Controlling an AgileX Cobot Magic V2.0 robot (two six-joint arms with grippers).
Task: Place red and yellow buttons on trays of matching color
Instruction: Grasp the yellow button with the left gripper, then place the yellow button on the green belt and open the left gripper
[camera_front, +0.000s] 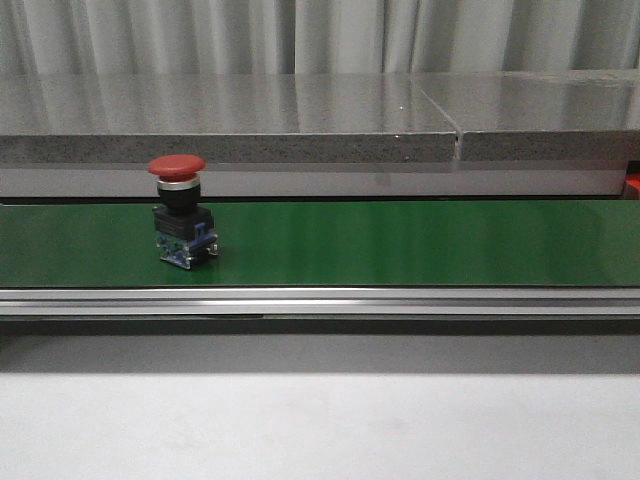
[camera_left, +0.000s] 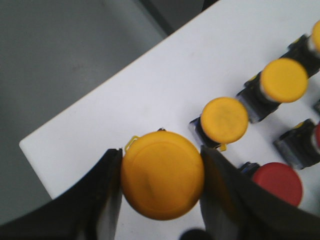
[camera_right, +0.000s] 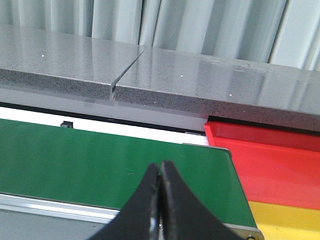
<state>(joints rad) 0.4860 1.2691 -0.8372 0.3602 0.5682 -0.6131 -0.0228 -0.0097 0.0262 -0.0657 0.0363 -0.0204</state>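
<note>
Conveyor belt (camera_front: 400, 243), green and running across the front view, serves as the landmark: a red mushroom-head button (camera_front: 179, 208) stands upright on it toward its left end, cap up on its black and blue contact block, apparently set there so the belt can carry it toward the trays. Those trays show best in the right wrist view, just past the belt's right end, the red tray (camera_right: 270, 160) farther back and the yellow tray (camera_right: 285, 220) nearer, each placed to receive its own colour. The right pincer (camera_right: 161, 185) hangs above the belt's near edge with its tips pressed together and nothing between them, likely waiting for the red button. Away from the belt, over a white worktop (camera_left: 165, 85), the left pincer (camera_left: 161, 175) is pinching a yellow mushroom-head button (camera_left: 162, 175) by the sides of its cap, one finger (camera_left: 107, 190) on each flank, a hold that keeps the cap level. Several more yellow buttons (camera_left: 224, 120) and a red one (camera_left: 277, 182) stand nearby on that worktop, still unsorted, so I judge the task far from finished.
</note>
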